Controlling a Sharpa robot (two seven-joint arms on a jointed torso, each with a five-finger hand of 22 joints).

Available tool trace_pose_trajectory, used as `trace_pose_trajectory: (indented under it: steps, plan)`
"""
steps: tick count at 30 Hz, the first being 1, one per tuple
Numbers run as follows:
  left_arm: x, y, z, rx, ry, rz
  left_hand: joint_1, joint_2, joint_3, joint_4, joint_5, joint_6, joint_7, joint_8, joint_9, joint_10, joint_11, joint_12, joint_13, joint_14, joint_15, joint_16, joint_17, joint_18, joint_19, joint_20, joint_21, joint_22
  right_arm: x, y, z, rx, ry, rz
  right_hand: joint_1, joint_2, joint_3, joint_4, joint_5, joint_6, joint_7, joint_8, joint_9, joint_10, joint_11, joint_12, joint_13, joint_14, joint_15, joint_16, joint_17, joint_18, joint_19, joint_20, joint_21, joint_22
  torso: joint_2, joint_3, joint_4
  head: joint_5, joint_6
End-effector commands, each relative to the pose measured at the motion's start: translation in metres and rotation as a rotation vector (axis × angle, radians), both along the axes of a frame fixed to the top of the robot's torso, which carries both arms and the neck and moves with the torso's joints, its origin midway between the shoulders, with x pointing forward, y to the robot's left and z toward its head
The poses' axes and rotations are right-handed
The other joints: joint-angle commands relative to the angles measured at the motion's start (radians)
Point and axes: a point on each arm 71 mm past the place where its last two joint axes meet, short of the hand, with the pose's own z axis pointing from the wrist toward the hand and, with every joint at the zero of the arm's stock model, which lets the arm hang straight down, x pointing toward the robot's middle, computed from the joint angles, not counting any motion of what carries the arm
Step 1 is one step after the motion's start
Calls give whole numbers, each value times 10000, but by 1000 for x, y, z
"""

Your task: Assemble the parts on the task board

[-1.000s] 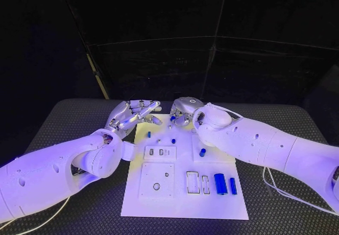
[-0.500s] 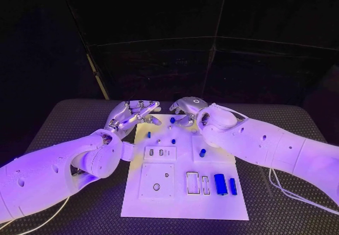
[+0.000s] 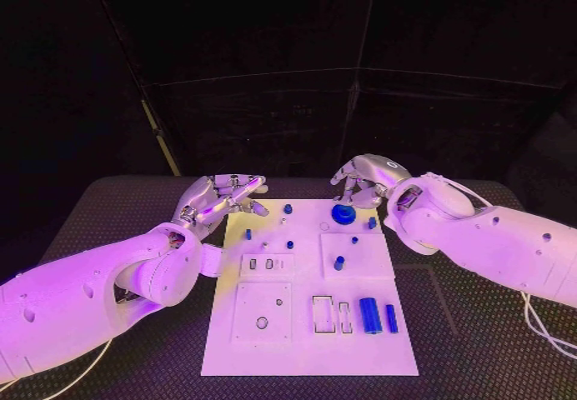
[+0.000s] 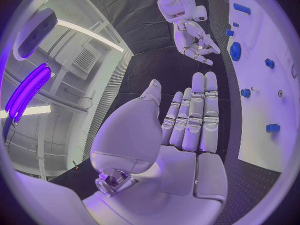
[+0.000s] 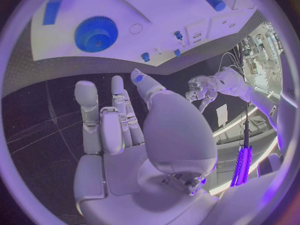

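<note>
1. My left hand [image 3: 225,197] hangs just off the far left corner of the white board [image 3: 310,350], palm open, fingers stretched out side by side, holding nothing.
2. In the left wrist view those fingers [image 4: 197,115] lie straight and close together with the thumb set apart, and nothing sits between them.
3. My right hand [image 3: 367,177] hovers above the far right corner of the board, fingers loosely curled downward and apart, gripping nothing.
4. In the right wrist view that hand's fingers [image 5: 109,117] reach out over the dark tabletop [image 5: 37,110] beside the board's edge, empty.
5. A blue gear [image 3: 344,214] lies flat on the board just below my right hand, not touched by it.
6. Small blue pegs [image 3: 290,244] stand scattered across the far half of the board, between the gear and my left hand.
7. A blue cylinder [image 3: 370,315] and a thinner blue bar [image 3: 391,317] lie side by side near the board's near right corner.
8. Empty rectangular slots [image 3: 324,314] sit just left of the cylinder.
9. The board rests in the middle of a black, ribbed tabletop [image 3: 481,333]; behind it the room is dark, with black curtains [image 3: 288,108].
</note>
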Motion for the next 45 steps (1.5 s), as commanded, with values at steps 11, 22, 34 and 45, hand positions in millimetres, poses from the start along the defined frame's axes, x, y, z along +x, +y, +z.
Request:
trace_pose_trajectory:
  steps: [11, 22, 34, 45]
  plan:
    - [1, -4, 0, -34, 19, -258, 2, 75, -61, 0, 36, 30, 50, -52, -15, 18, 55, -53, -13, -70, -32, 26, 17, 81, 19, 38, 54, 15, 7, -36, -15, 417, 2723, -1321, 791, -178, -2869, 2415, 134, -967, 126, 737, -65, 231, 129, 8949, 9273, 712, 118, 964, 1922, -313, 556, 50, 759, 1096, -12, 23, -44, -36, 20]
    - [2, -5, -1, -51, 40, -296, 20, 83, -61, -15, 37, 36, 47, -57, -13, 25, 54, -58, -11, -75, -30, 27, 26, 80, 16, 39, 57, 18, 17, -21, -25, -333, 3184, -1268, 1261, -253, -3003, 3097, 196, -1242, 180, 1106, -51, 729, 219, 9903, 10589, 766, 198, 1112, 2273, -351, 651, 125, 959, 1378, 1, 13, -36, -34, -61]
    - [3, -6, -1, -59, 61, -326, 20, 83, -61, -15, 37, 36, 47, -57, -13, 25, 54, -58, -11, -75, -30, 27, 26, 80, 16, 39, 57, 18, 22, -14, -28, -701, 3120, -1190, 1417, -110, -2950, 3137, 383, -1068, 120, 1437, -18, 1043, 175, 10320, 11204, 784, 171, 1162, 2388, -367, 679, 111, 1058, 1503, -6, 24, -47, -63, -112]
    - [3, -6, -2, -55, 75, -329, 20, 83, -61, -15, 37, 36, 47, -57, -13, 25, 54, -58, -11, -75, -30, 27, 26, 80, 16, 39, 57, 18, 24, -14, -30, -889, 3033, -1191, 1762, 202, -2686, 2788, 348, -970, 85, 1635, -35, 1081, 138, 10410, 11352, 799, 141, 1198, 2480, -387, 711, 81, 1149, 1624, -4, 27, -50, -48, -151]
